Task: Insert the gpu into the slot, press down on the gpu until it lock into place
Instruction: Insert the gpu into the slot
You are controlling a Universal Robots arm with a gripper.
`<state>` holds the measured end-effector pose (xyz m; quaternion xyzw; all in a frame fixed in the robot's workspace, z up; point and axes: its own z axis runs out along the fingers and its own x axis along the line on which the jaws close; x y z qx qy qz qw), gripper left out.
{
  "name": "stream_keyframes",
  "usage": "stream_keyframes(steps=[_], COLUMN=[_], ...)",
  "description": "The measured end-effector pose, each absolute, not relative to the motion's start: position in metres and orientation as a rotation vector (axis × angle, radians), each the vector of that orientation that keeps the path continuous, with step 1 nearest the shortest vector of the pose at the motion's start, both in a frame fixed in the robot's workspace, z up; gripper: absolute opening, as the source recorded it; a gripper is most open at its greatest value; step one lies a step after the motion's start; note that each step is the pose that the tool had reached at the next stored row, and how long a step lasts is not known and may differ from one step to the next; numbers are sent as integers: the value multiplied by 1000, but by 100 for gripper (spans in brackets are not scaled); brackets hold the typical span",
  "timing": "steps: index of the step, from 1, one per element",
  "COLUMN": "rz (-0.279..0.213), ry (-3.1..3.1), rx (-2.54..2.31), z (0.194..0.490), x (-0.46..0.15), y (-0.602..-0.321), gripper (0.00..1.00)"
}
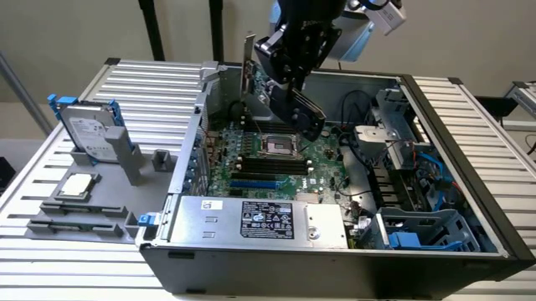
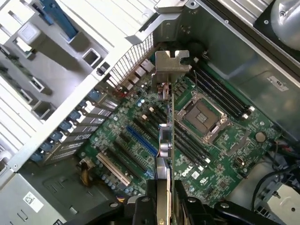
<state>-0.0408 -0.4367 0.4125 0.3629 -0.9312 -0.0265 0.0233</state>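
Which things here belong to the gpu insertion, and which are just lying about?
In the job: gripper holding the gpu above the motherboard; blue slot.
Lying about: hard drive, loose processor chip, power-supply box, processor socket.

Robotics lab bench, set up for computer assembly trials. What tells me so:

- Slatted aluminium table [image 1: 150, 81], industrial framing type. Bare beige wall [image 1: 67, 37] behind it, with black posts [image 1: 153, 31] standing against it.
- PC case [image 1: 335, 269] lying on the table, open side up. Motherboard [image 1: 327, 160], power supply [image 1: 251, 219] and cables [image 1: 435, 168] all exposed.
- Grey jig [image 1: 109, 200] beside the case, holding spare parts in separate seats: hard drive [image 1: 88, 132] upright, processor [image 1: 77, 186] flat.
- My pincer [image 1: 289, 91] hangs over the board, clamped on a gpu [image 1: 305, 116].
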Motion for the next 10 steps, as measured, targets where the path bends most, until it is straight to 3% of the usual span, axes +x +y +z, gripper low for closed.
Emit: stream_keyframes(steps=[10], rz=[-73], ry=[-2771], rx=[1381], z=[402], x=[-41], y=[-437], gripper=[26])
